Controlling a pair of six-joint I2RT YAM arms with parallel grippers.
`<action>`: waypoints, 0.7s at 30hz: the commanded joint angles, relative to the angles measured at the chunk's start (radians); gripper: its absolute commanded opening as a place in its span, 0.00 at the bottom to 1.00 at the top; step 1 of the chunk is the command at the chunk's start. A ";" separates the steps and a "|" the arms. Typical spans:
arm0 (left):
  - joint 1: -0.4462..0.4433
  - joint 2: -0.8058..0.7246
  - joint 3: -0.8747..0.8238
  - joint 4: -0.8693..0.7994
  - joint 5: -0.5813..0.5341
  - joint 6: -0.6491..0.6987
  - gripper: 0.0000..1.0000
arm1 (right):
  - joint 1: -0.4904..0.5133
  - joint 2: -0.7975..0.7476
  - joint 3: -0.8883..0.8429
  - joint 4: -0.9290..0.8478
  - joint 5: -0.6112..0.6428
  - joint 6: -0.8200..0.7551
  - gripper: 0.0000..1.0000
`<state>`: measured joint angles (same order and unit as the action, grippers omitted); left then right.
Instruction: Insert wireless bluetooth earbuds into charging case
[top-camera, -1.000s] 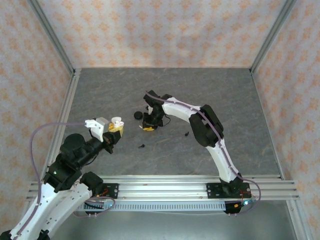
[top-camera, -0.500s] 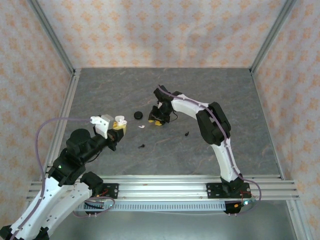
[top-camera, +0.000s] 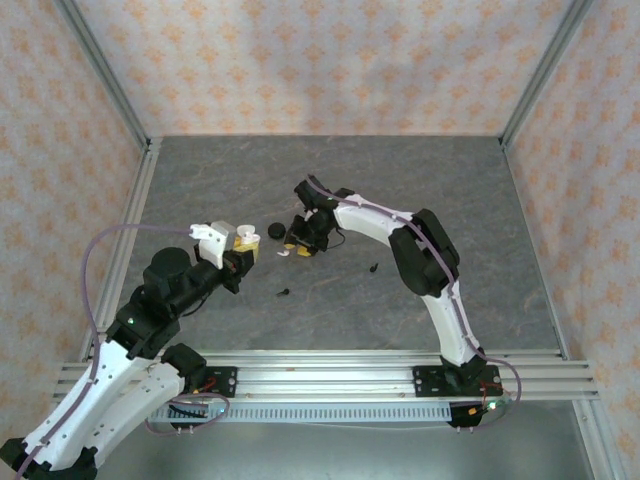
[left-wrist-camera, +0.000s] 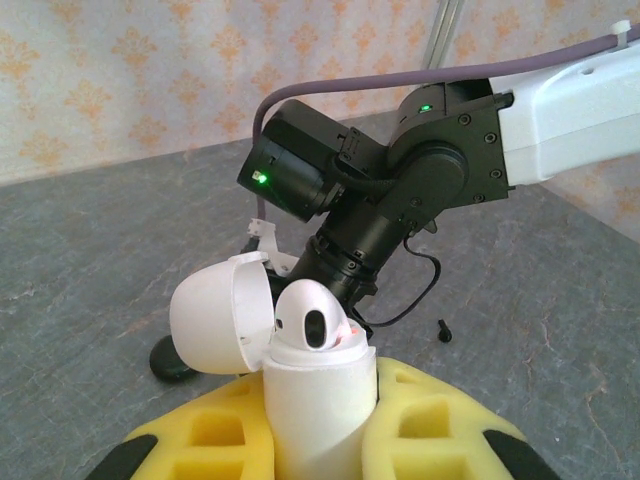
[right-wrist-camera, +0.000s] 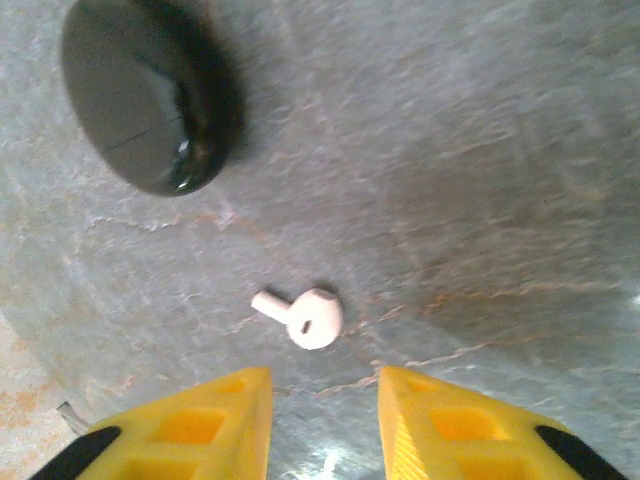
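My left gripper (top-camera: 243, 250) is shut on a white charging case (left-wrist-camera: 318, 400), held upright between the yellow fingers (left-wrist-camera: 190, 435). The case lid (left-wrist-camera: 215, 322) is hinged open, and one white earbud (left-wrist-camera: 310, 315) sits in the case. A second white earbud (right-wrist-camera: 305, 317) lies loose on the grey table, just ahead of my open right gripper (right-wrist-camera: 325, 420), which has nothing between its fingers. In the top view this earbud (top-camera: 283, 253) lies between the two grippers. A shut black case (right-wrist-camera: 150, 95) rests beyond it. Two black earbuds (top-camera: 283, 292) (top-camera: 373, 267) lie on the table.
The right arm's wrist (left-wrist-camera: 400, 190) stands close behind the held case in the left wrist view. Patterned walls with metal posts (top-camera: 110, 100) enclose the grey table (top-camera: 450, 190). A rail (top-camera: 320, 375) runs along the near edge.
My left gripper has carried the white case farther out and to the right, toward the right gripper. The right gripper swung right, then came back left to the white earbud.
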<state>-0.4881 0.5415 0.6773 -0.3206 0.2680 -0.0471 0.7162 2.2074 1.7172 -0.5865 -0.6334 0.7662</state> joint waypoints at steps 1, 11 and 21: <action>0.010 -0.002 -0.009 0.049 -0.022 0.026 0.00 | 0.011 0.005 0.034 -0.036 -0.007 0.013 0.29; 0.010 -0.012 -0.016 0.045 -0.033 0.015 0.00 | 0.028 0.042 0.036 0.014 -0.074 0.043 0.29; 0.011 -0.022 -0.031 0.066 -0.061 0.000 0.00 | 0.030 0.099 0.091 -0.027 -0.084 0.023 0.32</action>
<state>-0.4881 0.5365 0.6632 -0.3141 0.2440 -0.0441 0.7410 2.2780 1.7573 -0.5819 -0.7151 0.7971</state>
